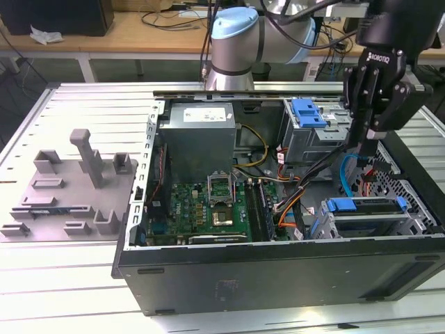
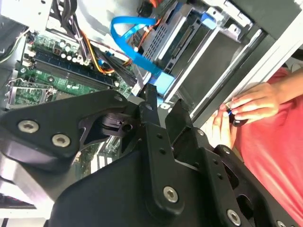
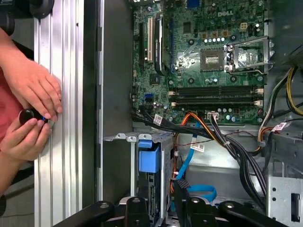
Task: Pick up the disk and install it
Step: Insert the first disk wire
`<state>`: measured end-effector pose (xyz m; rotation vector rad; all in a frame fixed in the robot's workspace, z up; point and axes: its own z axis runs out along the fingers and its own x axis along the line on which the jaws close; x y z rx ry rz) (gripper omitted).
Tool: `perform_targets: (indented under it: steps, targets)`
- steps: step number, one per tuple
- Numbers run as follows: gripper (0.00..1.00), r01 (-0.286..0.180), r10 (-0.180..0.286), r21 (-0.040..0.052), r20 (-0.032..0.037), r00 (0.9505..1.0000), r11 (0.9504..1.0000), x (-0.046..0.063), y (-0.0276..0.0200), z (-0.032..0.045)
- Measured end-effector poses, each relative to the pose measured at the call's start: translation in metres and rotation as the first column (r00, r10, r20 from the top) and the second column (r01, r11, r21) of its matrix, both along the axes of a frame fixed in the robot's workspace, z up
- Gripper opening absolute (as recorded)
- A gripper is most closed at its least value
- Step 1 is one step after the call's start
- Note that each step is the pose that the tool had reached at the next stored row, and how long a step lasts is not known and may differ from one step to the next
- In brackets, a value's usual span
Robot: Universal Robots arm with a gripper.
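End effector was matt black, table was ribbed dull metal, case was matt black, disk frame was smooth blue plastic, cable was glossy blue.

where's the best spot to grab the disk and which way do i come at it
Probably the blue carrier frame along its top edge, from straight above: the disk stands on edge in the metal bay, so only that edge is exposed.

White lettering runs across the black body of the pincer in the exterior view. A pale printed label sits on the grey power supply (its print is too small to make out). In the first wrist view, white lettering marks the green motherboard near one corner.
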<state>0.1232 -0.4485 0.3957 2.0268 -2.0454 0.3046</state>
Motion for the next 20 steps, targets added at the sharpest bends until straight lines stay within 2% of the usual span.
perform_targets:
  steps: [3, 7, 11, 14, 20]
  targets:
    - [0.35, 0.003, -0.003, -0.0021, -0.0055, 1.0, 1.0, 0.012, 0.0007, -0.0002]
    - [0.35, 0.024, -0.024, -0.0073, -0.0058, 0.9997, 0.9997, 0.022, 0.0035, -0.0006]
    - [0.35, 0.061, -0.061, -0.0078, -0.0058, 0.9981, 0.9981, 0.025, 0.0043, -0.0013]
    - [0.35, 0.096, -0.096, -0.008, -0.0057, 0.9954, 0.9953, 0.03, 0.007, -0.0021]
    - [0.35, 0.13, -0.13, -0.0079, -0.0058, 0.9916, 0.9915, 0.039, 0.0106, -0.0037]
